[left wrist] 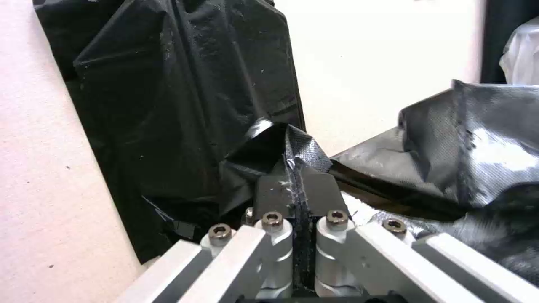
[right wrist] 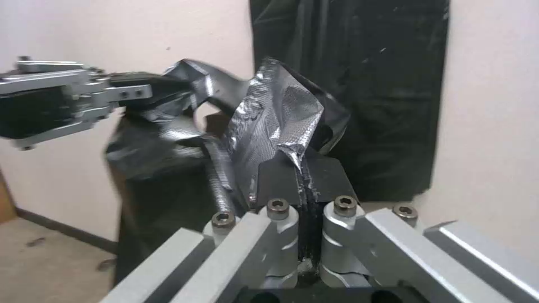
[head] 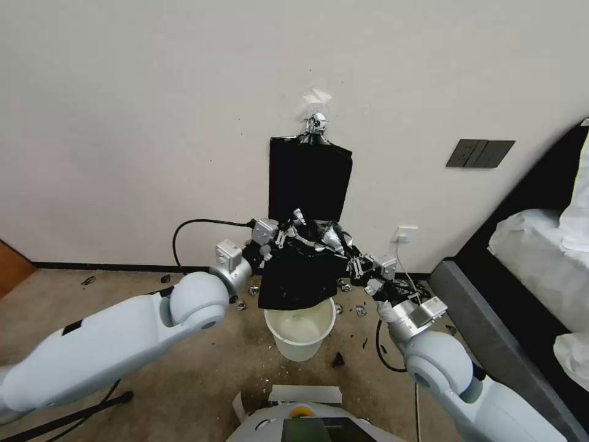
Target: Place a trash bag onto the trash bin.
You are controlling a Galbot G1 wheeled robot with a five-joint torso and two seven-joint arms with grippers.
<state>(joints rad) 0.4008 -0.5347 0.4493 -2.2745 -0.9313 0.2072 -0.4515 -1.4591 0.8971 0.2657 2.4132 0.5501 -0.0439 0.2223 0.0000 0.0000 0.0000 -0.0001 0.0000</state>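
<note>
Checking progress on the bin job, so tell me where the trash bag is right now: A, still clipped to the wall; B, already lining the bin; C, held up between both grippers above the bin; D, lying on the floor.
C: the left gripper and right gripper each pinch an edge of the trash bag, which hangs above the trash bin.

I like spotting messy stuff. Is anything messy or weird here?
Yes. Small dark and silvery scraps litter the floor around the trash bin, like torn bits. The trash bag hangs crumpled between the left claw and right claw.
</note>
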